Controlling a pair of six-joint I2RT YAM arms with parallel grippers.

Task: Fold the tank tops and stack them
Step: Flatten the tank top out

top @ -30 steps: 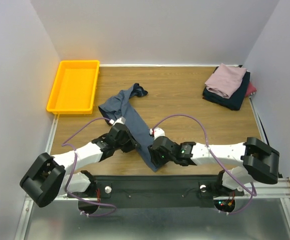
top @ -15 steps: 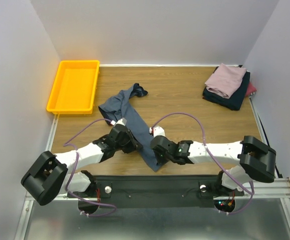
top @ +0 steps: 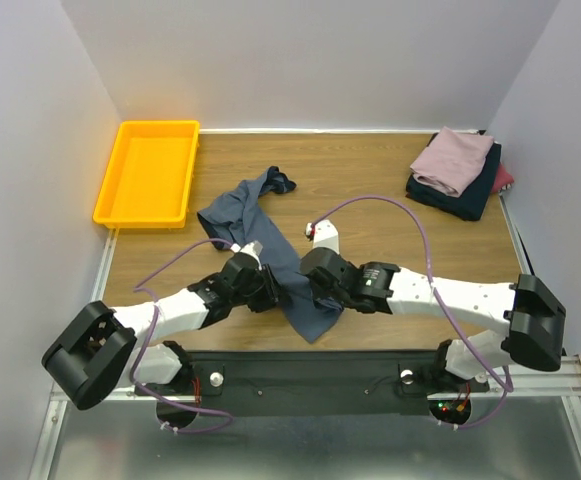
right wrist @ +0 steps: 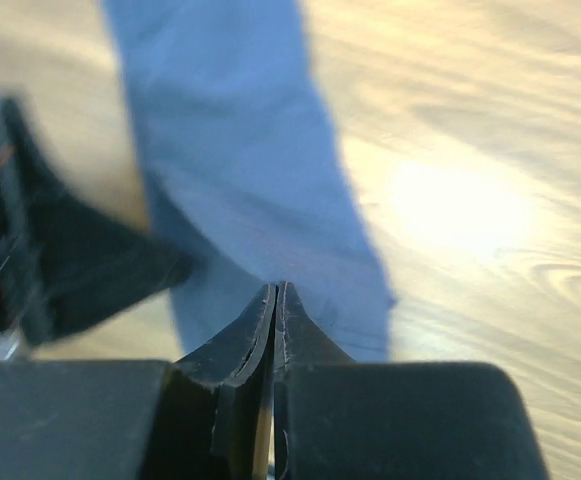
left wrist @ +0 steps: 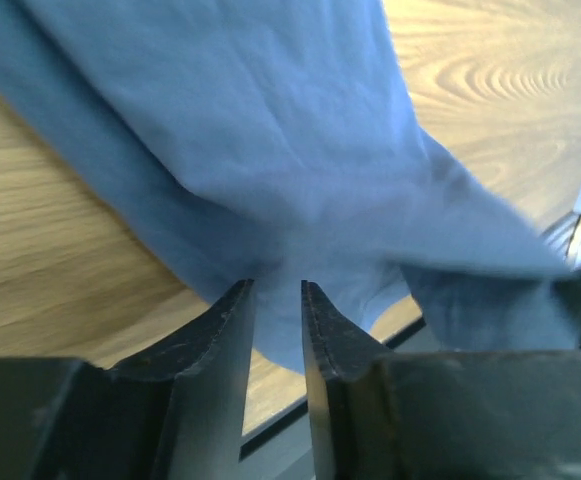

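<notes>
The right arm has stretched out further across the wooden table [top: 370,215], its elbow now nearer the right edge of the overhead view. The right gripper [top: 310,295] has shifted up. The lower end of the slate-blue cloth tank top [top: 253,215] has bunched wider beneath it.

That top lies as a long twisted band from centre-left down to the lower centre of the frame. The left gripper [top: 273,288] sits at its left side. In the left wrist view its fingers [left wrist: 235,330] stand narrowly apart, with blue cloth just past the tips. In the right wrist view the right fingers [right wrist: 240,340] are pressed together on the cloth's near part.

At upper right lies a folded pile: a mauve-pink top [top: 452,160] on a navy one [top: 470,197], with a maroon one [top: 504,178] beside them. A yellow plastic tray [top: 110,205] sits at upper left.
</notes>
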